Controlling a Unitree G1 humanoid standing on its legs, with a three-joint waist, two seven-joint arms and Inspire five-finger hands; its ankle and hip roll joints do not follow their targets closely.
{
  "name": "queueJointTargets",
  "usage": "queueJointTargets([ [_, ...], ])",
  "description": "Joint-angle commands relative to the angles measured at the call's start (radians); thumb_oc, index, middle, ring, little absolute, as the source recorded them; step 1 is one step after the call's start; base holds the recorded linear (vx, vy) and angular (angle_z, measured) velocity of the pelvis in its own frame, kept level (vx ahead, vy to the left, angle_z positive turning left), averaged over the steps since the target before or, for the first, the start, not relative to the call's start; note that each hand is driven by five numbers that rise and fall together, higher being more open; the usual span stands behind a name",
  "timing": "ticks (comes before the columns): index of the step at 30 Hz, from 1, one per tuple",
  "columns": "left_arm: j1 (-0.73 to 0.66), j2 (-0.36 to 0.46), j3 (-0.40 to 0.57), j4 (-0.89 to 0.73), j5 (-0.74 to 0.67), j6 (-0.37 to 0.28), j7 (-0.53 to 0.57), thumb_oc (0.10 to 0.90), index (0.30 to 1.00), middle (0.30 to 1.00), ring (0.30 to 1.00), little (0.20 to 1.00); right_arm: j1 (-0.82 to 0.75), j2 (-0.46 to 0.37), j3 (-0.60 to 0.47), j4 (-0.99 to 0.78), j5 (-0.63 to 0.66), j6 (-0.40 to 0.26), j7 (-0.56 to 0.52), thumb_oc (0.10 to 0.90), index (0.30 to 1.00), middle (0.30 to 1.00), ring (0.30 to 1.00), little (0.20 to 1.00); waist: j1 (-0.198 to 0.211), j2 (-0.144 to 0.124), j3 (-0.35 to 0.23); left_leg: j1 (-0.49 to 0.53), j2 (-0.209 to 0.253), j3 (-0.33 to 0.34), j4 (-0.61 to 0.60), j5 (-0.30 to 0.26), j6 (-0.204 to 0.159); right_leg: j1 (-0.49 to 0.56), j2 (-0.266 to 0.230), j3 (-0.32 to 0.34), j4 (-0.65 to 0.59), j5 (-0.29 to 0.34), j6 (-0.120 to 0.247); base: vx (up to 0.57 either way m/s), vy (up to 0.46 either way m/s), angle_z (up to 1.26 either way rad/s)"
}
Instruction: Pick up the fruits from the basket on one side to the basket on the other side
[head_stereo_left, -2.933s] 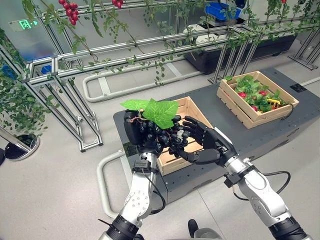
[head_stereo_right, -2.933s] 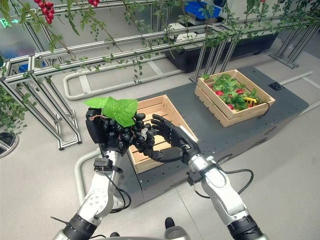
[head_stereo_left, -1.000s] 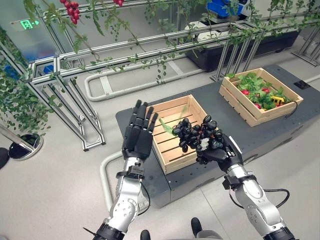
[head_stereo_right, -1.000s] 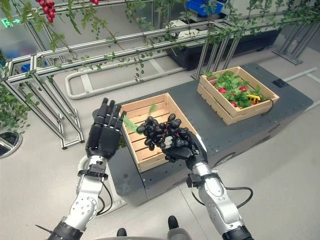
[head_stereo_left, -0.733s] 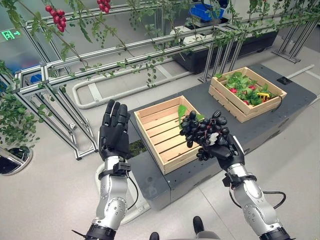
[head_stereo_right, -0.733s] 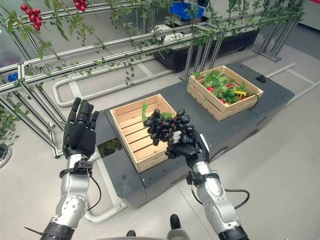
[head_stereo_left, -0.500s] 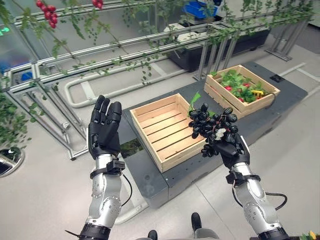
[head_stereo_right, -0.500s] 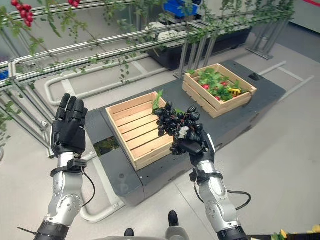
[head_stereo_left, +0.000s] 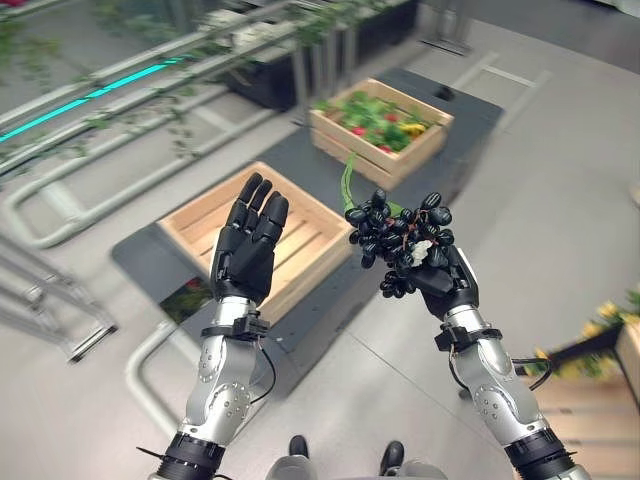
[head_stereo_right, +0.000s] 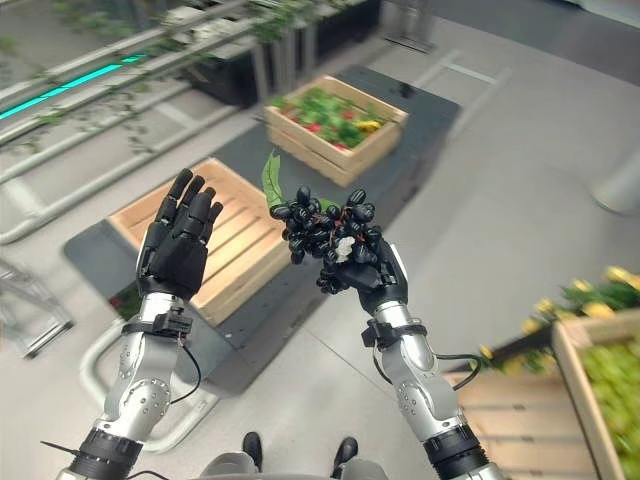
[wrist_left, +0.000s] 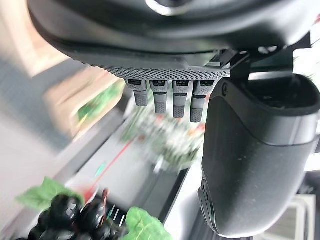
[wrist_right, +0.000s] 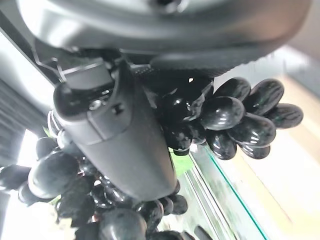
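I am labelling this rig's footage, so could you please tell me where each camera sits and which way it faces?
Left eye view: on the head, looking down at both raised arms, the open left hand, and the right hand holding a black grape bunch.
Right eye view: beside it, same scene, plus a wooden crate of green grapes.
Left wrist view: along the straight fingers.
Right wrist view: along the thumb curled on the grapes.
Shared: the grapes show in all four.
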Motion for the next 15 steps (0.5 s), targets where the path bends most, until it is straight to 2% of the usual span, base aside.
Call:
queueJointTargets([
  [1,-0.079,0.012,-0.021,-0.064,-0.007,-0.113,-0.078,0.8,0.9,0.9,0.9,0.9,-0.077,-0.007,-0.054,-0.146,-0.013,-0.137,0.055,0.4,0.3,0.3,0.3,0.3,-0.06,-0.005,-0.143,-0.148,-0.079,-0.041,0.004,0.034,0.021,0.137,-0.06,0.075,-0.085,0.051,0.113,-0.12,-0.248,-1.04],
  [4,-0.083,-0.006,-0.034,-0.041,-0.033,-0.122,-0.118,0.8,0.9,0.9,0.9,0.9,-0.054,-0.032,-0.089,-0.156,-0.012,-0.125,0.086,0.4,0.3,0.3,0.3,0.3,-0.098,-0.007,-0.142,-0.161,-0.051,-0.05,0.004,0.053,-0.003,0.095,-0.015,0.123,-0.088,0.058,0.084,-0.11,-0.235,-0.66],
  [8,-0.073,-0.015,-0.031,-0.034,-0.07,-0.114,-0.164,0.8,0.9,0.9,0.9,0.9,-0.022,-0.061,-0.135,-0.173,0.005,-0.11,0.128,0.4,0.3,0.3,0.3,0.3,-0.133,-0.009,-0.142,-0.185,-0.019,-0.052,0.004,0.082,-0.027,0.065,0.028,0.148,-0.088,0.057,0.054,-0.1,-0.187,-0.25],
  [10,-0.073,-0.016,-0.03,-0.031,-0.091,-0.117,-0.184,0.8,0.9,0.9,0.9,0.9,-0.013,-0.072,-0.15,-0.177,0.019,-0.107,0.143,0.4,0.3,0.3,0.3,0.3,-0.142,-0.01,-0.143,-0.196,-0.014,-0.065,0.004,0.09,-0.03,0.056,0.043,0.163,-0.088,0.057,0.042,-0.12,-0.144,-0.07],
  [12,-0.073,-0.018,-0.031,-0.035,-0.104,-0.121,-0.198,0.8,0.9,0.9,0.9,0.9,-0.012,-0.075,-0.157,-0.176,0.025,-0.103,0.151,0.4,0.3,0.3,0.3,0.3,-0.14,-0.013,-0.143,-0.206,-0.017,-0.094,0.004,0.103,-0.015,0.04,0.054,0.185,-0.088,0.064,0.024,-0.13,-0.089,-0.17],
  [13,-0.067,-0.018,-0.032,-0.05,-0.096,-0.149,-0.169,0.8,0.9,0.9,0.9,0.9,-0.034,-0.078,-0.15,-0.162,0.042,-0.081,0.184,0.4,0.3,0.3,0.3,0.3,-0.122,-0.022,-0.141,-0.207,-0.026,-0.257,0.017,0.096,-0.009,0.032,0.06,0.267,-0.088,0.071,0.009,-0.05,-0.028,-0.23],
  [14,-0.065,-0.018,-0.031,-0.053,-0.096,-0.151,-0.166,0.8,0.9,0.9,0.9,0.9,-0.038,-0.078,-0.148,-0.161,0.043,-0.077,0.188,0.4,0.3,0.3,0.3,0.3,-0.12,-0.023,-0.143,-0.21,-0.026,-0.281,0.018,0.098,-0.008,0.028,0.061,0.279,-0.088,0.073,0.007,-0.03,-0.001,-0.42],
  [15,-0.062,-0.017,-0.028,-0.06,-0.094,-0.154,-0.157,0.8,0.9,0.9,0.9,0.9,-0.048,-0.077,-0.143,-0.16,0.045,-0.063,0.199,0.4,0.3,0.3,0.3,0.3,-0.112,-0.024,-0.144,-0.211,-0.027,-0.344,0.02,0.097,-0.007,0.026,0.064,0.309,-0.088,0.075,0.002,0.01,0.03,-0.57],
])
